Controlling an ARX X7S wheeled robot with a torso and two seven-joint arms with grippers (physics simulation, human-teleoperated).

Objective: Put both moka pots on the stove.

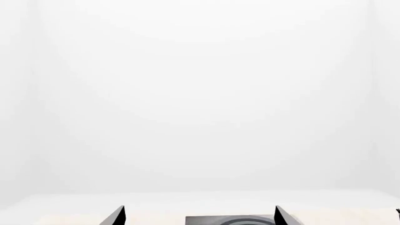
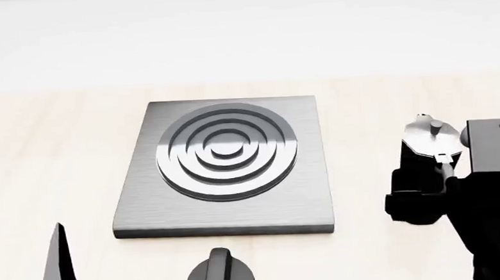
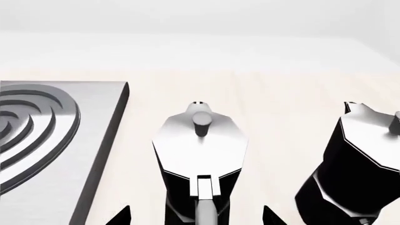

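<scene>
Two pots stand right of the stove: one pot between the right gripper's spread, untouching jaws, another pot further right. Left gripper gapes, holding nothing.

We see mostly blank white backdrop. Left gripper shows only two dark fingertips set wide apart, nothing between them. Beyond sits the stove, grey slab edge with part of a dark ring, on a pale tabletop.
</scene>
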